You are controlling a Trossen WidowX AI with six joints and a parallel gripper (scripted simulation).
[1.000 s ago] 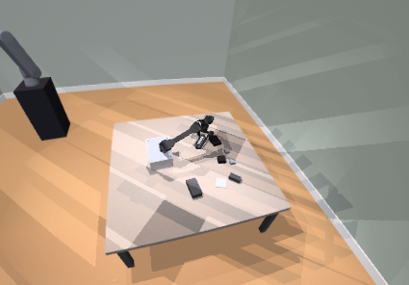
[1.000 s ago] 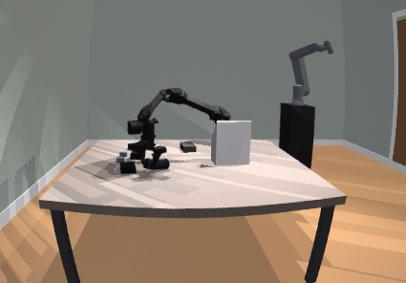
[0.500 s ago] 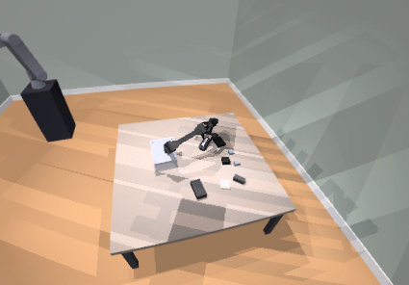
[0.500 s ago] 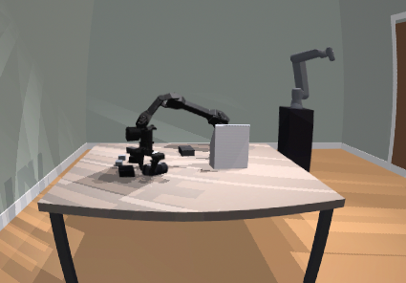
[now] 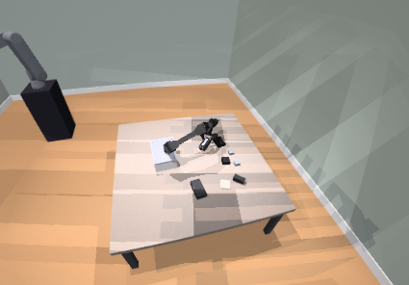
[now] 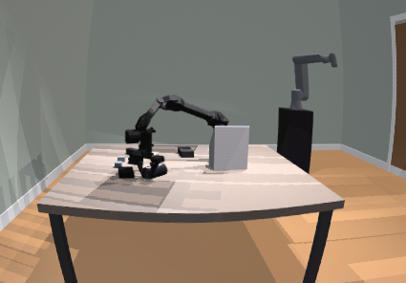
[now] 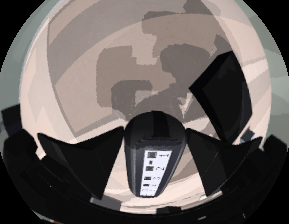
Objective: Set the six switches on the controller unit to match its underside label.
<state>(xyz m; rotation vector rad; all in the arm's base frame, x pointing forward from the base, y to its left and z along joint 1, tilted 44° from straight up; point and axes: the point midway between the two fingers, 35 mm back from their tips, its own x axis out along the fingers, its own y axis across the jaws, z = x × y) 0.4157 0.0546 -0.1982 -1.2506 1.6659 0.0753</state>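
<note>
Find the controller unit (image 5: pixel 205 143) (image 6: pixel 158 171) (image 7: pixel 155 135) on the bench (image 5: pixel 155 212) (image 6: pixel 192 191), tipped off its base, between the fingers of the gripper (image 5: pixel 210 138) (image 6: pixel 145 164) (image 7: pixel 155 131). See those fingers spread wide, with hardly any room on each side. Should be hard and stiff, not too heavy, but could slip or roll off its round end. Best to hold by the two long sides, near the middle, away from the switches. Turn gently, and set down softly. Can't read every label square for sure.

Now count: one controller unit, one big black block (image 5: pixel 218 141) (image 6: pixel 126 172) (image 7: pixel 222 95) near it, one small black block (image 5: pixel 225 160), one black bar (image 5: pixel 239 178), two pale blue blocks (image 5: pixel 231 152) (image 6: pixel 120 158), one dark flat slab (image 5: pixel 198 188) (image 6: pixel 185 152), one cream square (image 5: pixel 225 184) and one white box (image 5: pixel 163 152) (image 6: pixel 230 148) under the arm's far end.
</note>
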